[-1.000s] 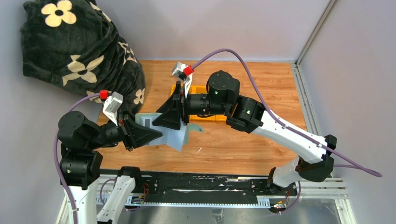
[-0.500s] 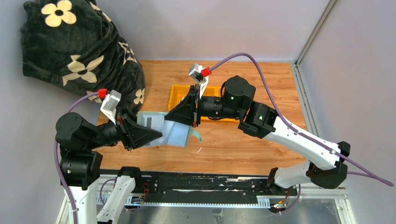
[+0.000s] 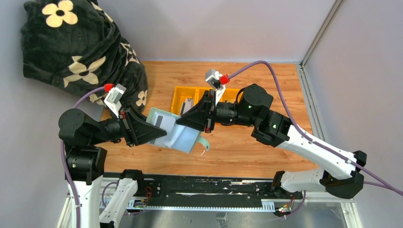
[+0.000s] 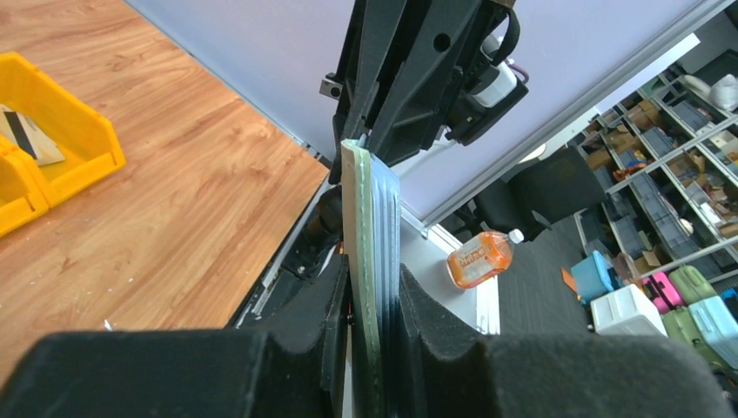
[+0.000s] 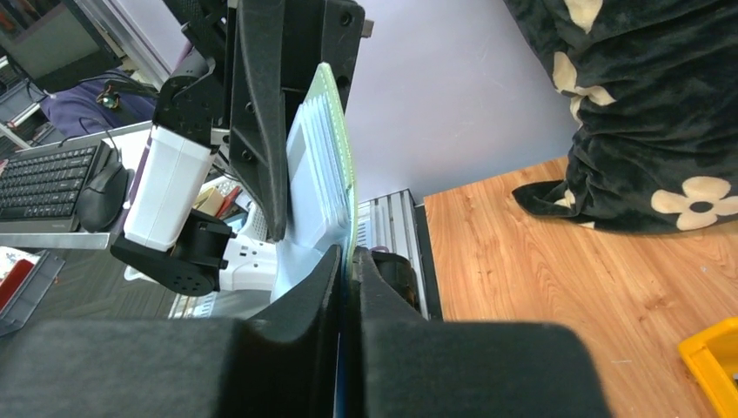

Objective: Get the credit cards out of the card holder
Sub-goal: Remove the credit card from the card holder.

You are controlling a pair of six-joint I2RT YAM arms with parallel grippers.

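One holder [image 3: 178,137], held clear of the table [image 3: 228,152] between two claws. The left claw [image 3: 154,133] clamps its left end, and we see the leaves edge-on between the pads [image 4: 435,348]. The right claw [image 3: 186,121] is pinched tight on the green cover at the far side.

We count two cards. One striped card [image 3: 161,120] sits on the holder's upper face. One more [image 3: 188,104] lies in the left bay of the single yellow tray [image 3: 179,92]. One flowered blanket [image 3: 81,52] in the far-left corner.

Against a second back:
- The right arm has drawn rightward.
- More of the tray is bared.
- The holder has tilted.
- The left claw sits slightly farther from us.
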